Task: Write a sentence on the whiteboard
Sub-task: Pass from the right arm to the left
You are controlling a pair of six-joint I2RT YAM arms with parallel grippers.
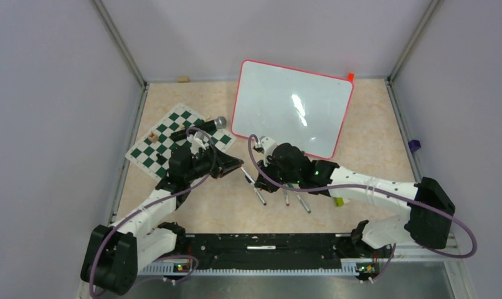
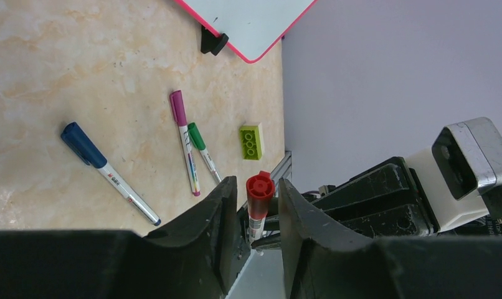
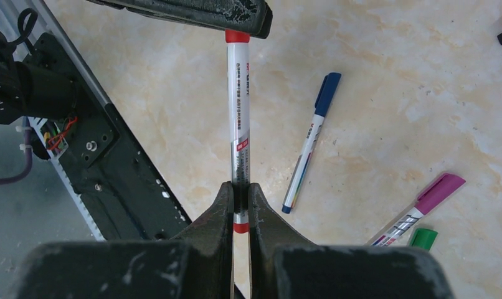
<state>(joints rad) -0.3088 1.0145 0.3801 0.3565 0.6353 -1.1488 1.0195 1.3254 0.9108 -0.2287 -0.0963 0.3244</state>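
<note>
White marker (image 3: 238, 124) — slim cylinder | right jaws clamped on barrel | left jaws straddle red cap (image 2: 259, 187) — grip unclear

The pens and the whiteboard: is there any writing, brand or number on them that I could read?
No text can be read for sure.
On the red-capped marker: dark print and a red logo along the barrel, too small to read.
On the blue-capped pen: a small red logo and tiny print, blurred.
On the purple-capped pen: coloured print on the barrel, unreadable.
On the whiteboard: nothing written, only glare.
</note>
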